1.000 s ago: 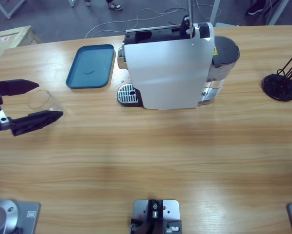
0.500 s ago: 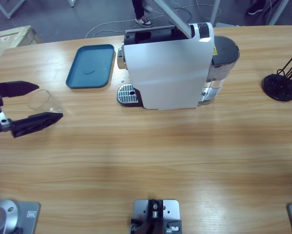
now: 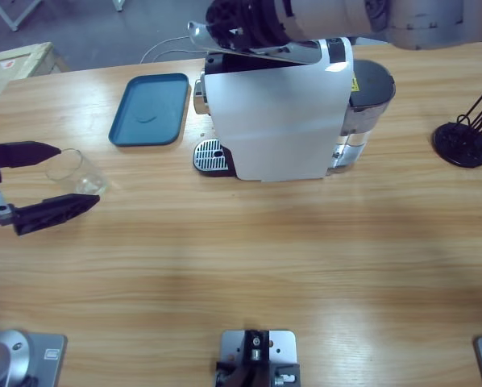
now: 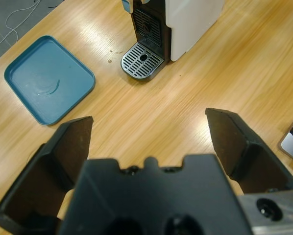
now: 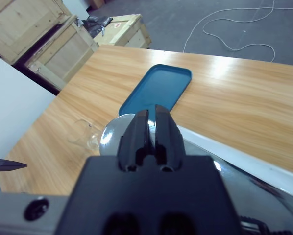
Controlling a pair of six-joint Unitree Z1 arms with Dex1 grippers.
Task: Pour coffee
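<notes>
The long wooden table (image 3: 249, 266) carries a white capsule coffee machine (image 3: 277, 121) at its far middle, its long axis running across the table and its grated drip tray (image 3: 209, 156) pointing toward the table's left end. The right arm (image 3: 346, 16) comes in along the top edge, cut off by it, and its gripper (image 3: 225, 28) sits over the machine's silver lever (image 3: 257, 50), jaws pressed together; whether they pinch the lever cannot be told. A teal tray (image 3: 150, 110) lies beside the machine. The left gripper (image 3: 60, 179) spreads wide at the left edge, empty and off to one side of a clear glass tumbler (image 3: 73, 172), which stands upright; any coffee in it is too faint to make out.
</notes>
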